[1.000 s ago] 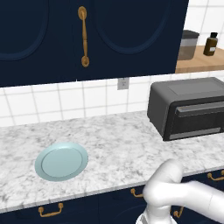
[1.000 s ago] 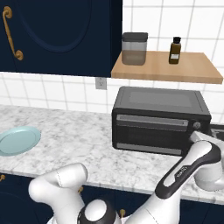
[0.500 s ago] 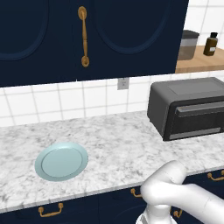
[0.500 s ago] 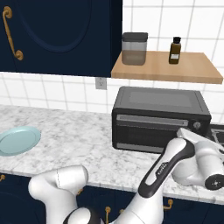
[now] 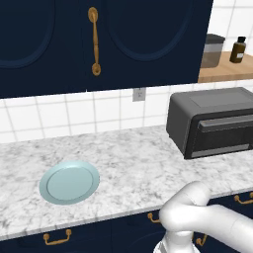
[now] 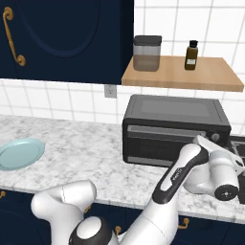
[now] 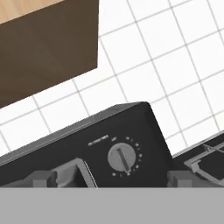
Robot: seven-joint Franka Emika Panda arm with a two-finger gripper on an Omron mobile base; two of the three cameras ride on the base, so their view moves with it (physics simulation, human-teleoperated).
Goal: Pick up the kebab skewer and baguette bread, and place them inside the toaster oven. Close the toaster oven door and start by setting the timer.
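Note:
The dark grey toaster oven (image 6: 172, 125) (image 5: 212, 118) stands on the marble counter with its door (image 5: 223, 136) shut. My gripper (image 6: 206, 142) is at the oven's right end, facing the control panel. In the hand view the round timer knob (image 7: 122, 158) sits just ahead, between my spread fingertips (image 7: 43, 177), and my gripper (image 7: 111, 178) is open with nothing held. The light blue plate (image 5: 69, 181) (image 6: 19, 153) lies bare on the left of the counter. The kebab skewer and the baguette bread are hidden from view.
A wooden shelf (image 6: 182, 74) above the oven carries a lidded jar (image 6: 147, 53) and a brown bottle (image 6: 191, 49). A stove grate (image 7: 206, 157) lies right of the oven. Dark blue cabinets (image 5: 99, 39) hang over the counter (image 5: 133, 163).
In the right base view my hand has swung left and up, closing in on the oven's right-hand control panel. The oven and plate have not moved.

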